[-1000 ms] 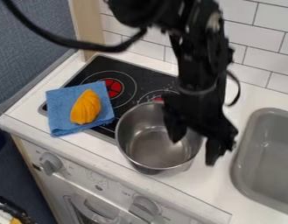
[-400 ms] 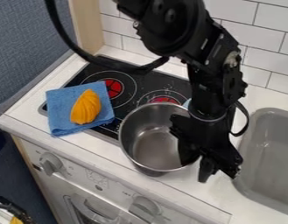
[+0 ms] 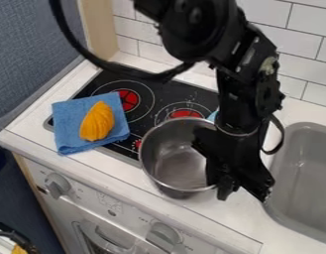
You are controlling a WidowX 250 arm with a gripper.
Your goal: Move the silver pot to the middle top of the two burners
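Closing in on the rim is what has just changed. A moment ago the two fingers were wide apart, one inside the silver pot [image 3: 175,166] and one outside. Now the black gripper [image 3: 219,188] has them close together on the pot's right side, near the front, and it looks like they are pinching the wall between them. The pot has slid a little to the right too, so the gripper seems to be tugging it as it grabs. That is good for the job – a pot has to be held before it can be moved.

The pot sits at the front right of the black stove top [image 3: 162,89], partly over the white counter [image 3: 215,213]. It is in front of the back right burner [image 3: 185,113], and the back left burner [image 3: 129,100] is farther off. So it is not in its place yet. Next it should go up a bit, then back and left – slowly, because a pot held by one side could tip or swing. The blue cloth [image 3: 68,121] with the yellow thing [image 3: 97,121] on it is just left of the pot, and a low swing could bump it.
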